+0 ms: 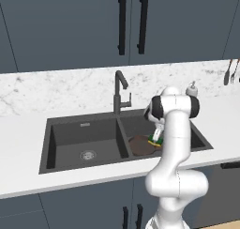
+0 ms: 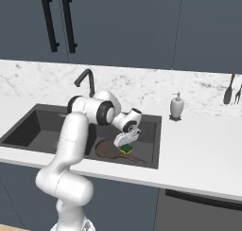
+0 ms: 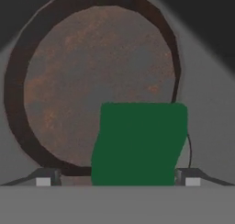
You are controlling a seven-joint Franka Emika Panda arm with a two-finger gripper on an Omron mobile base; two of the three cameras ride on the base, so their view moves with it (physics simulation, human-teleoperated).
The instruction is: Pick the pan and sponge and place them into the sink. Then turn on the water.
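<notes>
Down in the right basin of the sink (image 1: 60, 143), the pan (image 3: 92, 85) lies flat with its handle toward the front edge; the sponge (image 3: 137, 142) rests green side up on the pan's rim. Directly above, the gripper (image 3: 118, 179) hangs with its jaws spread wide, one fingertip on either side of the sponge, gripping nothing; the faucet (image 1: 119, 89) stands behind the divider.

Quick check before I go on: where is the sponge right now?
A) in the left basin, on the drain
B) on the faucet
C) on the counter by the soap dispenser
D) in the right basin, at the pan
D: the green sponge sits at the pan's rim in the sink's right basin, between the open hand's fingertips.
</notes>
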